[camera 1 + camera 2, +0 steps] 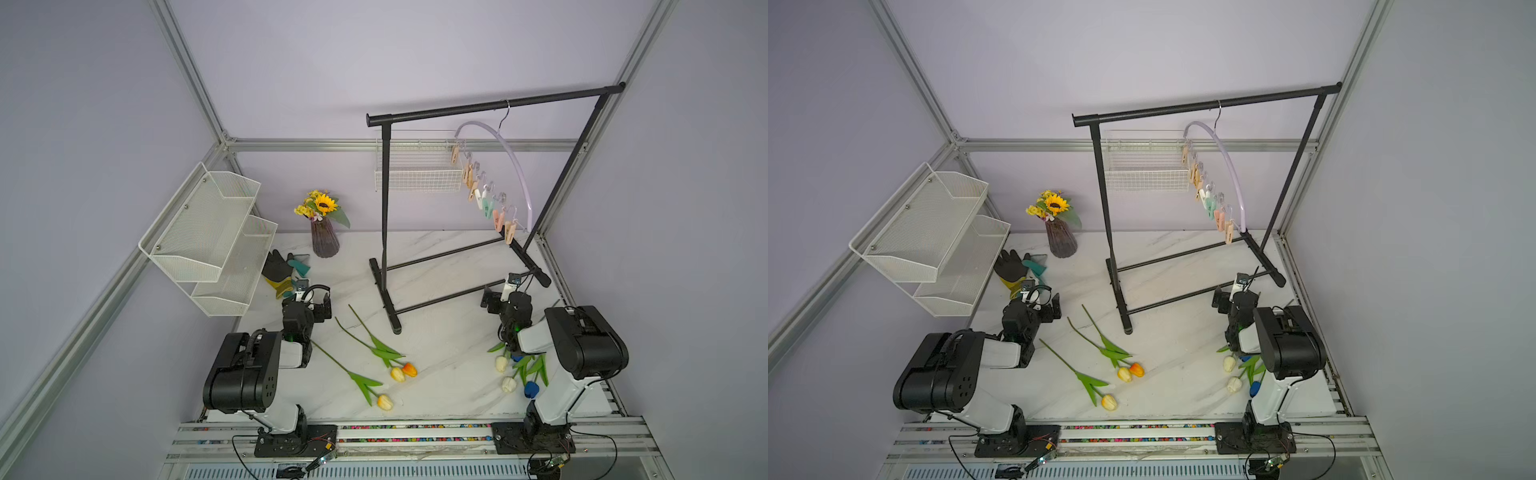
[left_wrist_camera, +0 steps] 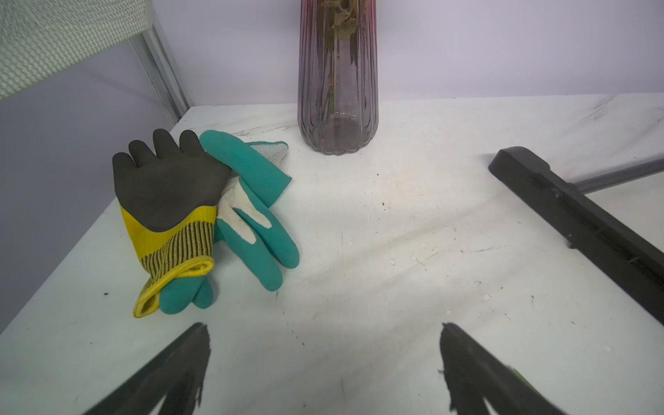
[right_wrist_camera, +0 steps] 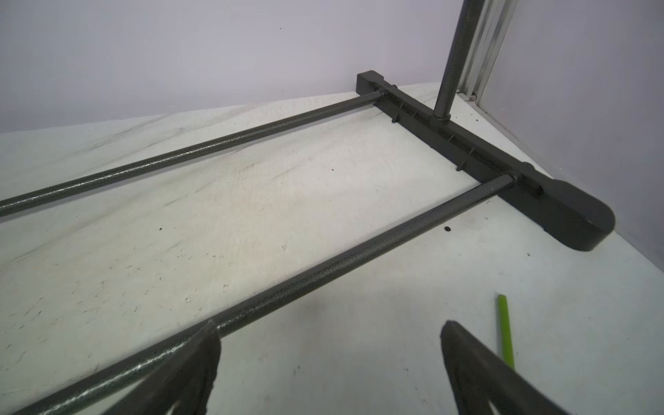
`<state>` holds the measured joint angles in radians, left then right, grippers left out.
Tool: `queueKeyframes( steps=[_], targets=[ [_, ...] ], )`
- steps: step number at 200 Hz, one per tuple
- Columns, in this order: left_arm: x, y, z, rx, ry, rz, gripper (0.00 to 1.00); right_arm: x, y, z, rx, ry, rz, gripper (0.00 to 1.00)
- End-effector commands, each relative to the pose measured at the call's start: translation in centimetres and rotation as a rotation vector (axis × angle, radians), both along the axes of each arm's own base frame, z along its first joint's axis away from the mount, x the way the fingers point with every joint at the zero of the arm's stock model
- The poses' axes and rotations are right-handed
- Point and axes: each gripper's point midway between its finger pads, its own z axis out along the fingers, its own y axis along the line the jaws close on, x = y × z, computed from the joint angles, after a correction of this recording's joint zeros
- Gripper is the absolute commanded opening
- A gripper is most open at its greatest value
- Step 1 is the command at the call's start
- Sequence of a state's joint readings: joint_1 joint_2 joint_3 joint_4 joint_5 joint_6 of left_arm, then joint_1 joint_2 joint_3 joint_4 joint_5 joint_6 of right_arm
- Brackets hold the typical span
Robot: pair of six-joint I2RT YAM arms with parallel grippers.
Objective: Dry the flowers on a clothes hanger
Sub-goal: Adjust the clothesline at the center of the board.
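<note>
Purple vase (image 2: 337, 90) ahead of our left gripper (image 2: 324, 327) holds sunflowers (image 1: 325, 203); that gripper and our right gripper (image 3: 330, 325) gape wide, seemingly empty.

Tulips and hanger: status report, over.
Left claw open, right claw open, both empty. Tulips on table, hanger clips bare. Rack's lower bar close before right claw.

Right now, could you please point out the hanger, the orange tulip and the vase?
hanger (image 1: 517, 166), in a top view, on the lilac arch.
orange tulip (image 1: 409, 369), in a top view, on its head.
vase (image 2: 337, 107), left wrist view, ribbed body.
</note>
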<state>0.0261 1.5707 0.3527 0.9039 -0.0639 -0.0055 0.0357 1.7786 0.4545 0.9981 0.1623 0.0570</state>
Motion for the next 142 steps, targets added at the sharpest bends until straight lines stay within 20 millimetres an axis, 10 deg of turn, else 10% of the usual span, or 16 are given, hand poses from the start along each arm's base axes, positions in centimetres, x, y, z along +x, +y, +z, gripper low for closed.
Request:
queueKeyframes(
  steps=[1,142],
  targets=[
    [0.84,0.4,2.01,0.01,-0.063,0.014,1.0,0.32,0.41,0.23,-0.014,-0.004,0.018,0.97],
    [0.29,0.33,2.61,0.015,-0.094,0.011,1.0,0.17,0.26,0.78,-0.01,-0.019,0.011,0.97]
  ],
)
